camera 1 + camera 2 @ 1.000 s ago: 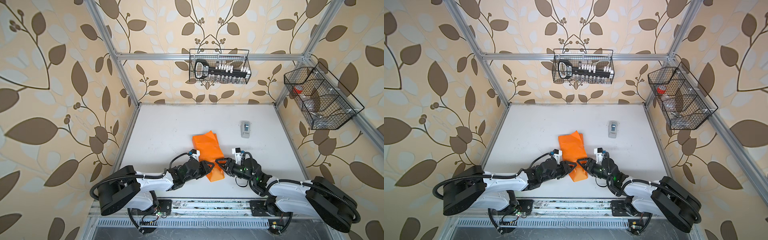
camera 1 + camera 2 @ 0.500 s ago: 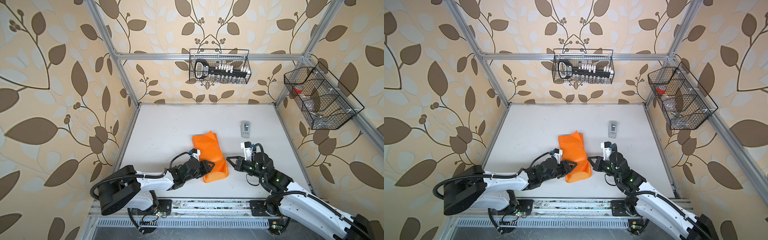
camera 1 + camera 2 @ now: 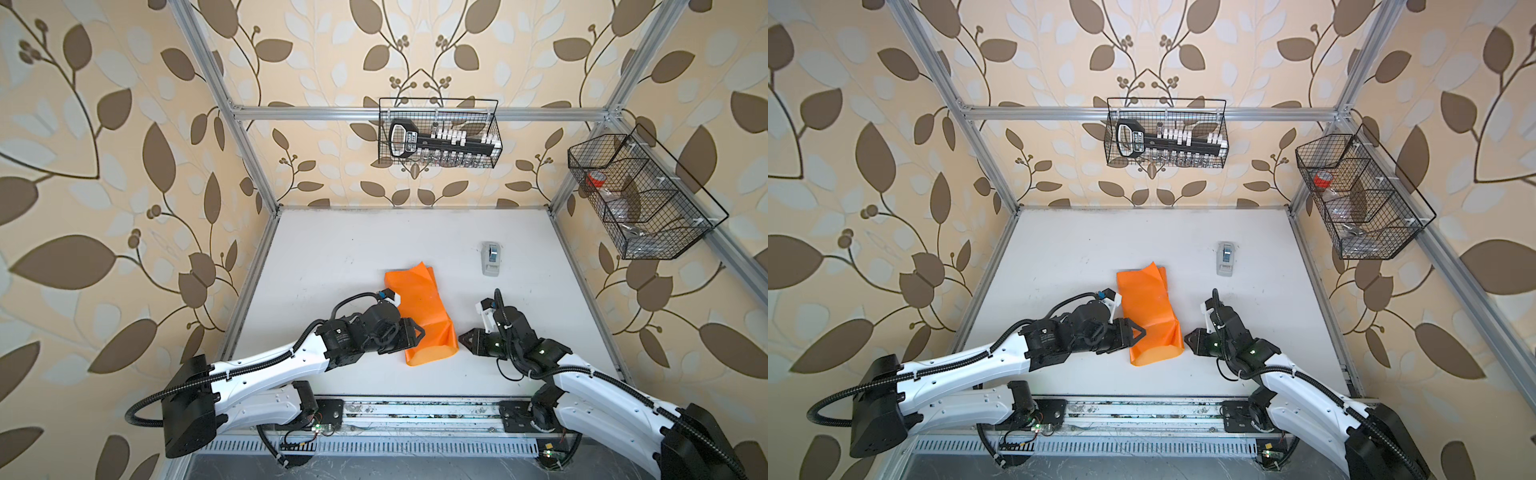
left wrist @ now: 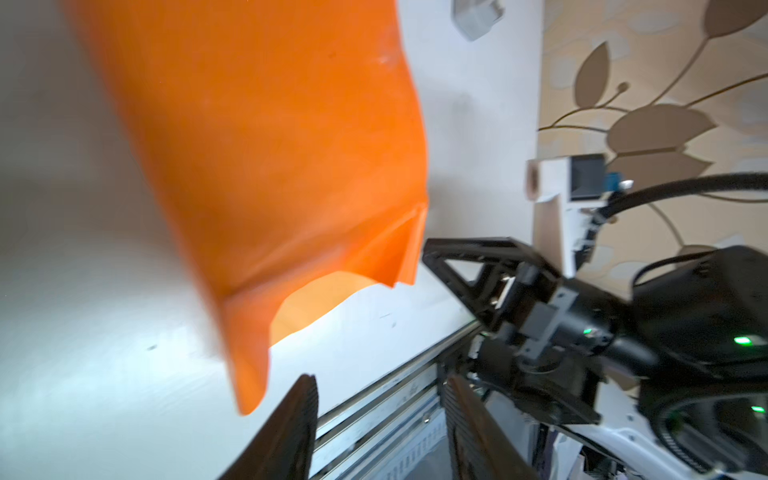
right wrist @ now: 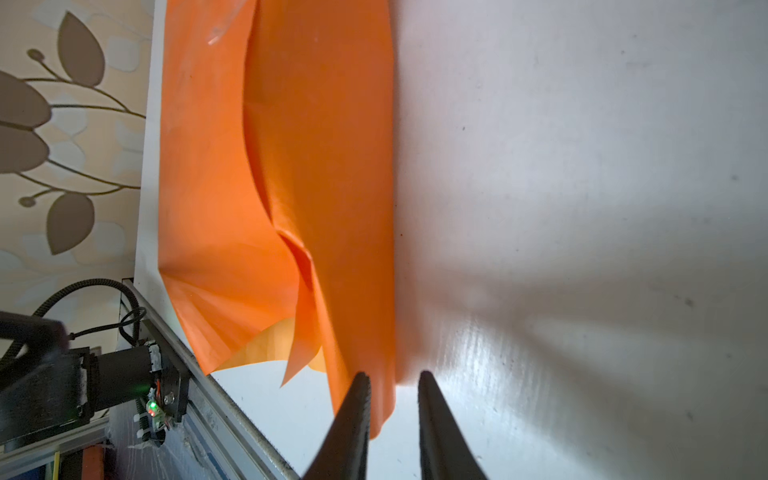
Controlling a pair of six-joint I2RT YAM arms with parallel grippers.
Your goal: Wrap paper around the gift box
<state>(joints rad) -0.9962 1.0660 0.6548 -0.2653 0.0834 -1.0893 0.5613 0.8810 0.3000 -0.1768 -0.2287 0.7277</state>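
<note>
Paper is folded over into a loose tube lying mid-table, running front to back, with the near end gaping open. The left gripper is right at its left side by that open end. In the left wrist view the jaws are spread wide with nothing between them, and the paper's corner sits just beside one finger. The right gripper is at the opposite near corner with its jaws a narrow slit apart. The paper's edge is right by the tips, not pinched as far as I can see. The tape dispenser is well apart, back right.
</note>
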